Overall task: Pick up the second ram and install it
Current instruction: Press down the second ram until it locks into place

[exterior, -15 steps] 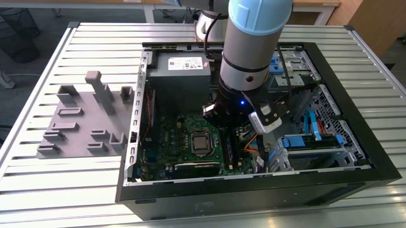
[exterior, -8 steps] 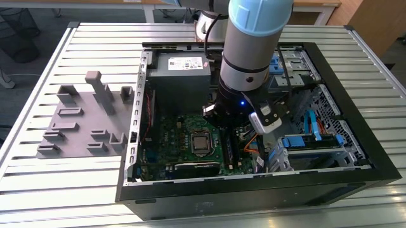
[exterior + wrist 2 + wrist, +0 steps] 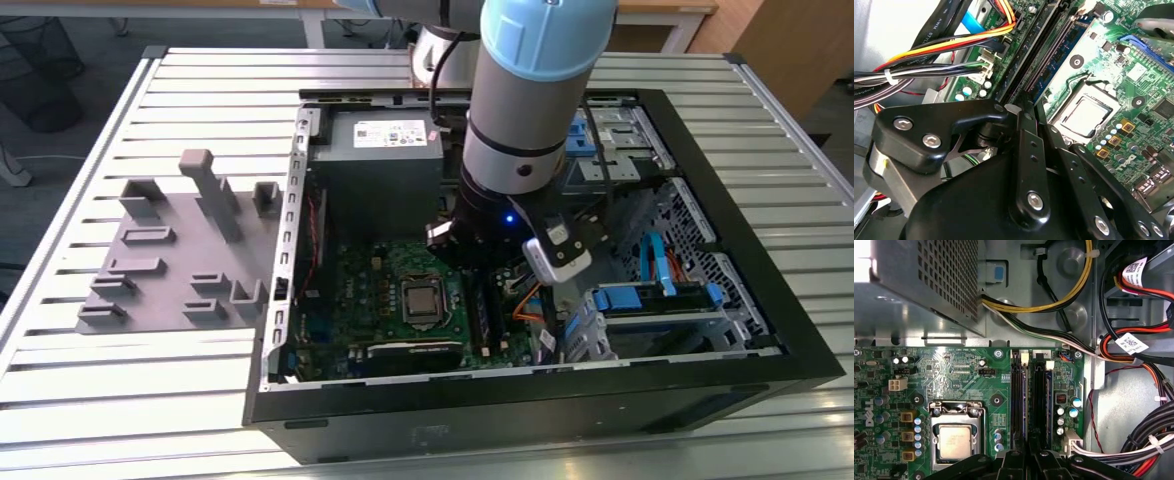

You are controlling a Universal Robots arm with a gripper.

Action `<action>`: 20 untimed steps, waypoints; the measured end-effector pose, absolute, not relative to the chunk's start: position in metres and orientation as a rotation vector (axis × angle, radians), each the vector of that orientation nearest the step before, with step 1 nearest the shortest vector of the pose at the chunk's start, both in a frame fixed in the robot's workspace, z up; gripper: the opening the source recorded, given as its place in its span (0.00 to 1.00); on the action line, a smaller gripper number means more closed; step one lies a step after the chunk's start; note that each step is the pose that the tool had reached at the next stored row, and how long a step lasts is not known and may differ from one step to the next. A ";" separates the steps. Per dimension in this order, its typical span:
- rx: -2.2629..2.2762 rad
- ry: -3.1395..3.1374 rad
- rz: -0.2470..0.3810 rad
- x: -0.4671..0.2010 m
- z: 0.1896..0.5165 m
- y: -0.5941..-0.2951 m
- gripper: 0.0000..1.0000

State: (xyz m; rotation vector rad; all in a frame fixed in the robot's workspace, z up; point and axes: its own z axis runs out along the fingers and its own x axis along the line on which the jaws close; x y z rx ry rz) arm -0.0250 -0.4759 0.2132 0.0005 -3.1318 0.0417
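Fingers (image 3: pixel 1029 460) drawn together above the memory slots (image 3: pixel 1031 405); whether they grip anything cannot be told; second ram (image 3: pixel 1054 65) judged to be the stick standing in a slot just beside them; step in hand: seating; pressing home needs a square, even push; apparently two sticks, one processor (image 3: pixel 955 441).

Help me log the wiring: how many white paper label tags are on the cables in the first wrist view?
2. One white paper label tag wraps the red-and-black cables; the other sits on the orange-red bundle, nearer the green motherboard. More may be hidden.
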 end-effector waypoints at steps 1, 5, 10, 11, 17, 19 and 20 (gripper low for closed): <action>0.000 -3.132 0.041 -0.025 0.213 -0.476 0.14; 0.000 -3.132 0.040 -0.025 0.213 -0.476 0.14; 0.000 -3.132 0.040 -0.025 0.211 -0.476 0.14; 0.000 -3.132 0.040 -0.025 0.210 -0.476 0.14; 0.001 -3.132 0.040 -0.025 0.207 -0.476 0.14; 0.001 -3.132 0.040 -0.025 0.207 -0.476 0.14; 0.000 -3.132 0.040 -0.025 0.207 -0.476 0.14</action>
